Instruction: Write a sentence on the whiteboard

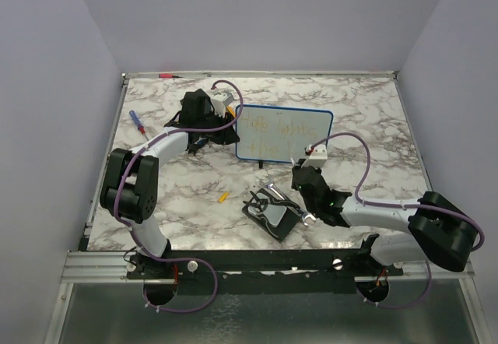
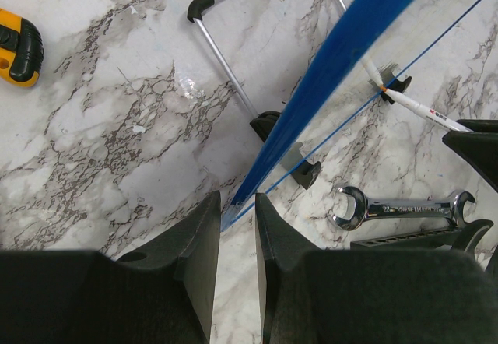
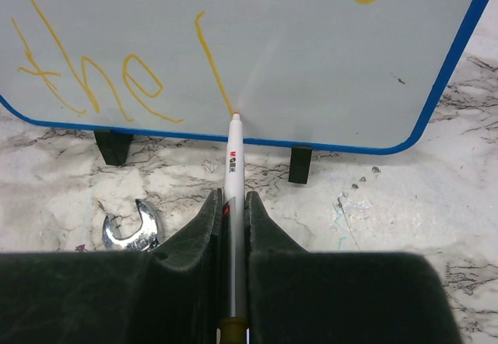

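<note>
The whiteboard (image 1: 285, 123) stands upright on small black feet at the middle of the table. The sentence (image 1: 274, 129) runs across it in two lines of thin orange-yellow letters. In the right wrist view the whiteboard (image 3: 311, 48) fills the top, with the sentence (image 3: 85, 79) at its left. My right gripper (image 3: 232, 198) is shut on a white marker (image 3: 234, 157). Its tip touches the board at the foot of a stroke. My left gripper (image 2: 237, 200) is shut on the board's blue rim (image 2: 342, 48) at its left edge. It also shows in the top view (image 1: 230, 115).
A black pad (image 1: 272, 213) with tools lies in front of the board. A wrench (image 2: 401, 206) lies by it. A yellow cap (image 1: 223, 197), a screwdriver (image 1: 138, 123) and a red pen (image 1: 167, 74) lie to the left and at the back. A yellow-black object (image 2: 19, 48) lies behind the board.
</note>
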Controlling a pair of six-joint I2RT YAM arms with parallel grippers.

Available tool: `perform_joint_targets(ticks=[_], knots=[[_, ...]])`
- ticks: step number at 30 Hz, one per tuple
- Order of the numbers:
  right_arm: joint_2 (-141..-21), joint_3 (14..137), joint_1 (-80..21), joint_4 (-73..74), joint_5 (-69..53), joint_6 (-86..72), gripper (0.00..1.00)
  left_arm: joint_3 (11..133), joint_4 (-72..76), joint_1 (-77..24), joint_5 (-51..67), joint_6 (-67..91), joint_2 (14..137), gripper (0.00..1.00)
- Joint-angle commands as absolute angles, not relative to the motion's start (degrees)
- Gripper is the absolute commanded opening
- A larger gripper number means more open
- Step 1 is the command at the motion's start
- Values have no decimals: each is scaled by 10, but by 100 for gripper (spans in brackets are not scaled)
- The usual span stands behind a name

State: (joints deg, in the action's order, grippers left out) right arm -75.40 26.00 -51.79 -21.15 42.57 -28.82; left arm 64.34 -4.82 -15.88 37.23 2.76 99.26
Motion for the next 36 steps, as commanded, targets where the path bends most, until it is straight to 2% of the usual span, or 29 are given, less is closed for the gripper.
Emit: perform_joint_targets(ticks=[1, 14, 36], knots=[[-736, 272, -513, -216, 459, -262, 0, 650, -41, -163, 368, 24, 982, 25], [-724, 285, -513, -234, 468, -227, 0, 650, -41, -163, 368, 23, 981, 25], [-751, 254, -513, -189, 464, -306, 0, 650, -41, -163, 368, 23, 981, 25]])
